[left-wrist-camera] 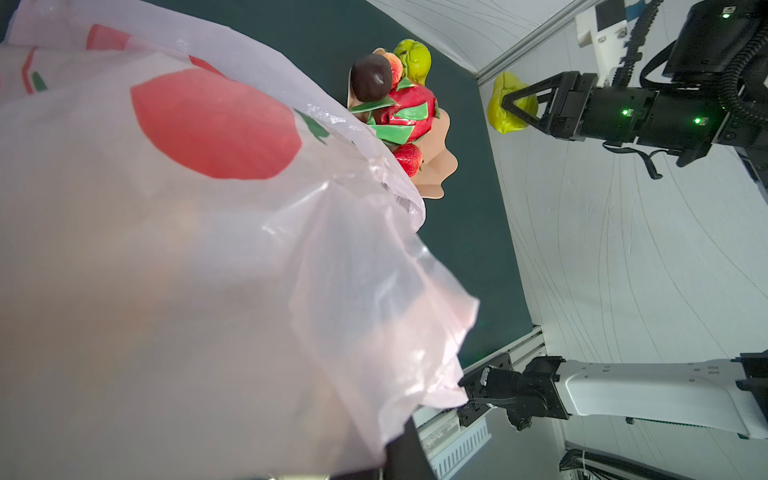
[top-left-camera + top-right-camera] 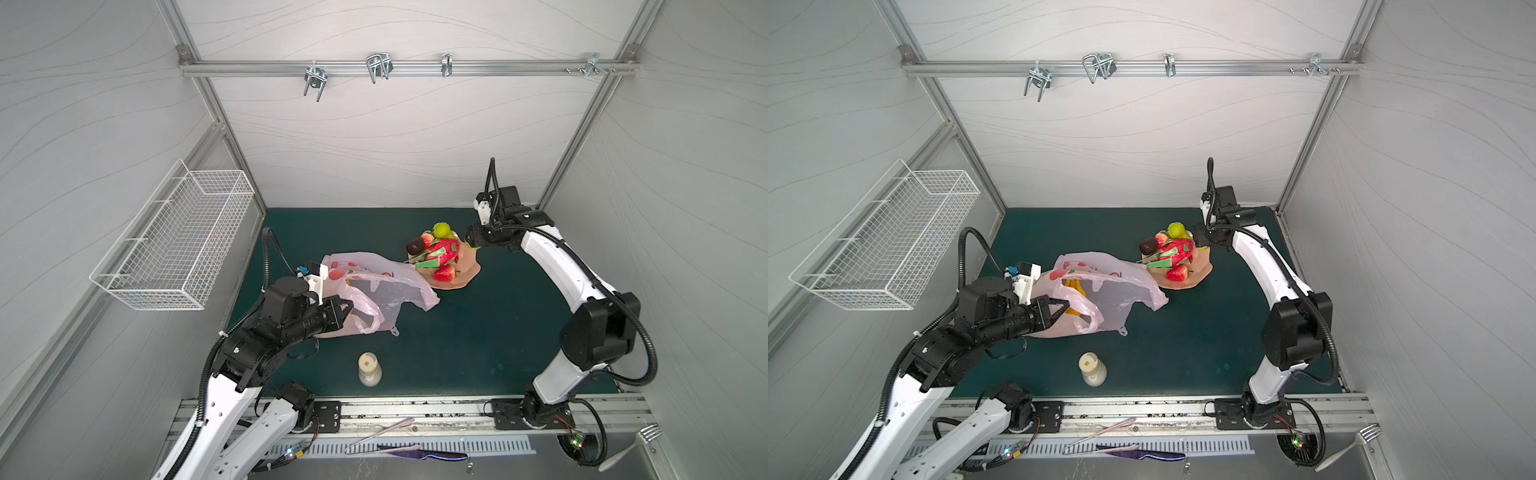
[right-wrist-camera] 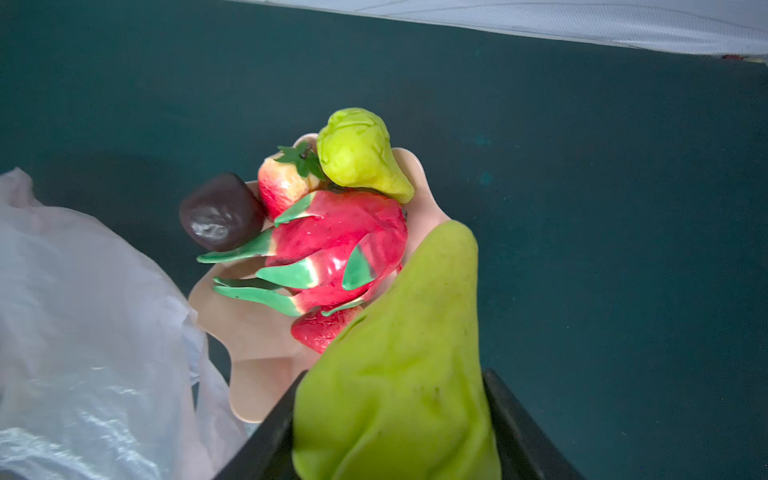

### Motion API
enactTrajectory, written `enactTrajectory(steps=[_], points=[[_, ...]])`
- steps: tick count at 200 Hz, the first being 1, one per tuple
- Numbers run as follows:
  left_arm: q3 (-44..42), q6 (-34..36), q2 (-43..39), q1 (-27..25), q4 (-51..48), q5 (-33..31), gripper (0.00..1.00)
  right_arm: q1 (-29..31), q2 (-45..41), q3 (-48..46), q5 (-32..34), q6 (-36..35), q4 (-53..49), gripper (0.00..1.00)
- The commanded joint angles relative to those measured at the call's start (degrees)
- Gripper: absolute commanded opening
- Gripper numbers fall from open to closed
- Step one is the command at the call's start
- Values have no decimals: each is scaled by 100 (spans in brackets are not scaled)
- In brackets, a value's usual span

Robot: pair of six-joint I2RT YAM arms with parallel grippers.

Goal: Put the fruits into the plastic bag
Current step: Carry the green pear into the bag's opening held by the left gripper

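plastic bag point(image 2: 390, 286): one; translucent pink with red fruit prints; crumpled on the green mat point(image 2: 478, 332), left of centre; right edge against the left rim of the dish.
left gripper point(image 2: 348, 308): clenched on a loop handle of the plastic bag, at its near left end.
bananas point(image 2: 1074, 286): yellow; inside the bag, visible at its mouth; count cannot be told.
dish point(image 2: 466, 273): one; peach, scalloped; far centre of the mat.
right gripper point(image 1: 515, 106): clamped around one green pear point(image 3: 395, 353); jaws part-spread by it; just right of the dish.
fruits on dish: five, piled and touching.
dragon fruit point(image 3: 332, 241): one; red with green scales; middle of the pile.
second green pear point(image 3: 357, 153): one; far edge of the dish, against the pale strawberry.
pale strawberry point(image 3: 278, 187): one; far side.
red strawberry point(image 3: 320, 328): one; near side, under the dragon fruit.
plum point(image 3: 220, 214): one; dark; left rim.
bottle point(image 2: 369, 368): one; cream, upright; near centre, apart from the bag.
wire basket point(image 2: 174, 241): one; white; on the left wall.
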Motion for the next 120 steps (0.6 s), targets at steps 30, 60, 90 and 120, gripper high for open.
enactTrajectory(steps=[30, 60, 90, 120], points=[[120, 63, -49, -4, 151, 73, 0, 184, -686, -594, -2215, 1138, 294, 49], [109, 56, -44, -5, 158, 82, 0, 1084, -1051, -1195, -3077, 1574, 855, 49], [136, 55, 2, -1, 190, 108, 0, 2119, -1198, -1447, -2822, 1427, 1086, 48], [154, 55, 4, -2, 199, 156, 0, 2615, -1170, -1640, -2365, 1165, 1106, 48]])
